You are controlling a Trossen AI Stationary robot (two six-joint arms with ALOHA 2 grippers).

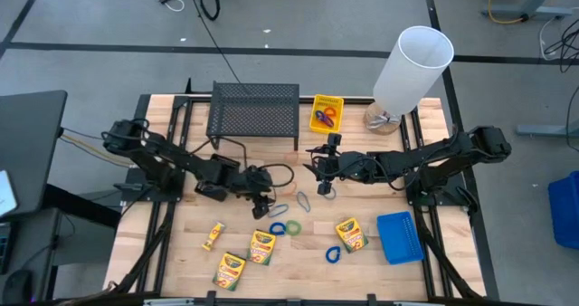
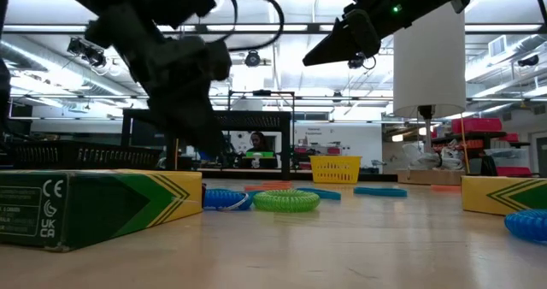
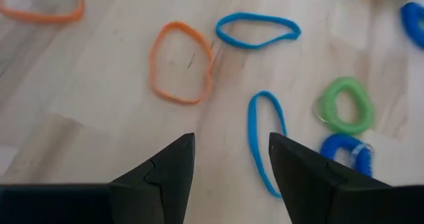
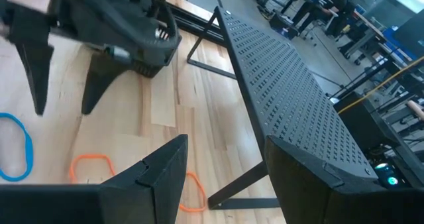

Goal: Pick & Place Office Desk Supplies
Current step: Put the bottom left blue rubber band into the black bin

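We are lining up a pick: our left hand (image 3: 232, 168) hangs open and empty over a blue loop (image 3: 265, 141) lying flat on the tabletop (image 3: 99, 91); next, lower and close; our right hand (image 4: 222, 177) waits open near the mesh rack (image 4: 291, 105)

Pale, smooth, matt wooden tabletop (image 1: 298, 252); thin rubbery orange loop (image 3: 179, 63); glossy printed cardboard crayon box (image 2: 94, 205); perforated matt black metal rack (image 4: 291, 91).

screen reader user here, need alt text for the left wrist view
The left gripper, open and empty, hangs over a wooden table near a thin blue loop. Beyond lie an orange loop, another blue loop and a green coil.
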